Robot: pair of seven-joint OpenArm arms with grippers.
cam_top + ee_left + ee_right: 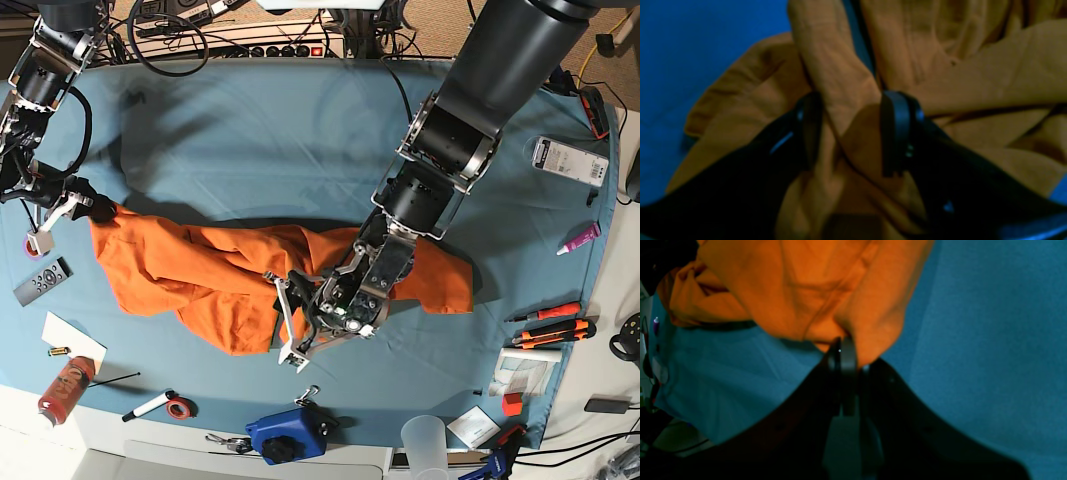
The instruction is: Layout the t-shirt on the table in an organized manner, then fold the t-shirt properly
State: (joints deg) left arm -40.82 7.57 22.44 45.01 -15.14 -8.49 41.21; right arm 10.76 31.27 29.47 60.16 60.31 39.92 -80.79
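Across the middle of the table (250, 130), from nine o'clock to three o'clock, the t-shirt (190, 275) lies bunched. The right gripper (848, 353) pinches its nine o'clock edge; the left gripper (850, 130) straddles a fold, about half open. Light, limp cloth: best taken at hems or shoulders.

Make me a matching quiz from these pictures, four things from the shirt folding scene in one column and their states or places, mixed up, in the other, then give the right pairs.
Column one:
1. left gripper
2. right gripper
3. t-shirt
4. remote control

Column two:
A. crumpled on the table, not yet laid flat
B. lying near the table edge, apart from the shirt
C. jaws apart over orange fabric
D. shut on an edge of the shirt

Pairs: 1-C, 2-D, 3-A, 4-B
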